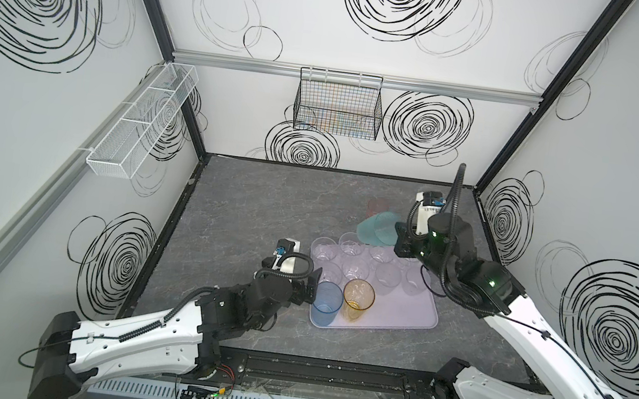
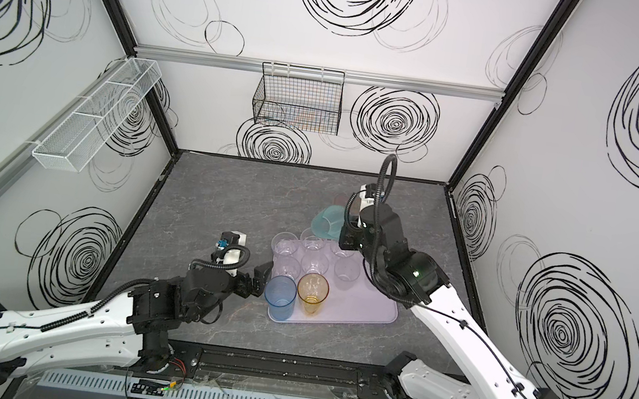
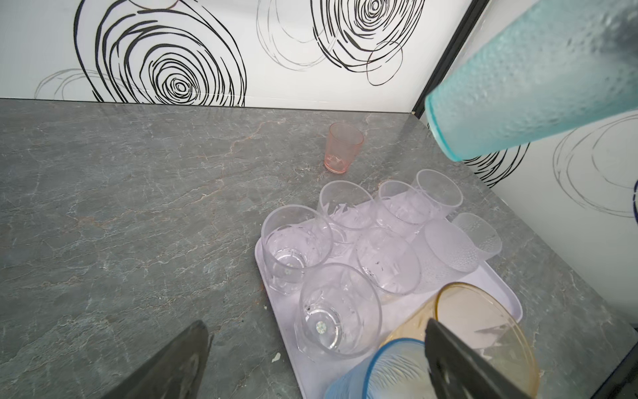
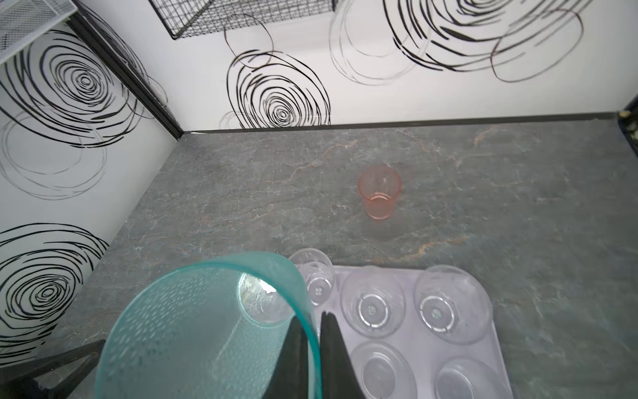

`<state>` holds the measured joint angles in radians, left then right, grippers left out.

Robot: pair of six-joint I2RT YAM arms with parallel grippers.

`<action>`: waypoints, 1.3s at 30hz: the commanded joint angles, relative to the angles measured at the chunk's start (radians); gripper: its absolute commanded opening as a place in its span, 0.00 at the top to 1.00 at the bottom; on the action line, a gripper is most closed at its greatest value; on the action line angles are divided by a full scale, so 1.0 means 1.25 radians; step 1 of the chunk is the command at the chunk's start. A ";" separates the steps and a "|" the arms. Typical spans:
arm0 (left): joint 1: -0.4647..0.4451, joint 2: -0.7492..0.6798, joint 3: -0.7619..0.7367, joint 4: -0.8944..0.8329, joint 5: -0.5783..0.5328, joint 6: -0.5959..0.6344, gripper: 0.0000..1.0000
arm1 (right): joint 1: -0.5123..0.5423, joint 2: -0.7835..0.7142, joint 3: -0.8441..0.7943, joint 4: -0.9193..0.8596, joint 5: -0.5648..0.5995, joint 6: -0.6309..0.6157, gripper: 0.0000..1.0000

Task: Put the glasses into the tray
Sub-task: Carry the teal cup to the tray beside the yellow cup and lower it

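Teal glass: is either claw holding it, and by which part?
The right claw pinches the teal glass by its wall at the rim, one finger inside, one outside. The left claw is open, holding nothing.

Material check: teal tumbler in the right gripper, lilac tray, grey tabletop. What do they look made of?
Teal textured tumbler: probably translucent plastic; pebbled wall, thin rim pinched by the right gripper. Pale lilac flat tray: likely matte moulded plastic; rounded corners, low rim. Grey tabletop: veined marble look, slight sheen; stone or laminate, cannot tell.

Lilac tray (image 1: 399, 316) on desk (image 1: 256, 221): clear glasses (image 1: 354, 270), blue (image 1: 326, 304), amber (image 1: 358, 298) upright inside; teal (image 1: 379, 229) tilted, aloft over far edge; pink (image 1: 377, 207) upright beyond.
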<state>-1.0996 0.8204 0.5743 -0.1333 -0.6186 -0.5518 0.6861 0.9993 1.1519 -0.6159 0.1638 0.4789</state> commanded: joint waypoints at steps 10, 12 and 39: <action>-0.022 0.029 -0.003 0.023 -0.053 -0.029 0.00 | 0.011 -0.213 -0.131 -0.339 0.008 0.176 0.95; -0.028 0.039 -0.005 0.023 -0.050 -0.039 0.00 | 0.011 -0.223 -0.121 -0.367 0.017 0.185 0.95; -0.041 0.042 -0.050 0.049 -0.064 -0.067 0.01 | 0.040 -0.107 -0.308 -0.223 0.036 0.202 0.97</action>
<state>-1.1576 0.8886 0.5236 -0.1059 -0.6743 -0.6250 0.7219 0.8478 0.7799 -0.9493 0.1673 0.7189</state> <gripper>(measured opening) 0.992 0.076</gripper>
